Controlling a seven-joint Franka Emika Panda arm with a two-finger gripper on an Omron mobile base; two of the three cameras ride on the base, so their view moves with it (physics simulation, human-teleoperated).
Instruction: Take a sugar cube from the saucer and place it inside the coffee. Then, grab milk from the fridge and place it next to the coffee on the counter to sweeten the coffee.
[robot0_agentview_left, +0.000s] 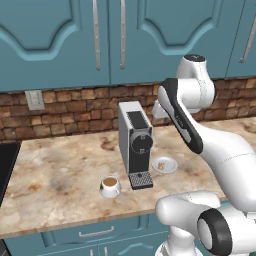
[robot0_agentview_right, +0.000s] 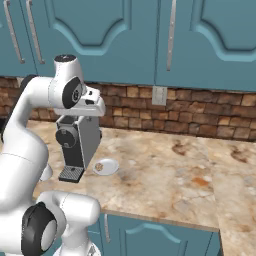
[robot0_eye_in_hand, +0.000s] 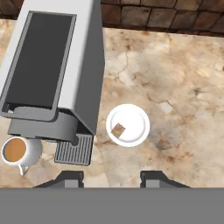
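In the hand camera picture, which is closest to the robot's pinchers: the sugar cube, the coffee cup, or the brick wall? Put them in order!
Measured from the gripper in the hand view:
1. The sugar cube, lying on the saucer just ahead of the fingertips.
2. The coffee, off to the view's left, beside the coffee machine.
3. The brick wall, far along the top, beyond the counter.

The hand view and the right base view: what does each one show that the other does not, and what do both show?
Hand view alone: the two dark fingertips of the open claw at the bottom.

Right base view alone: the teal upper cabinets, a wall outlet, and the teal cabinets under the counter.

Both: the coffee machine, the white coffee cup left of the drip grate, the saucer with the sugar cube on it, the marbled counter and the brick backsplash.
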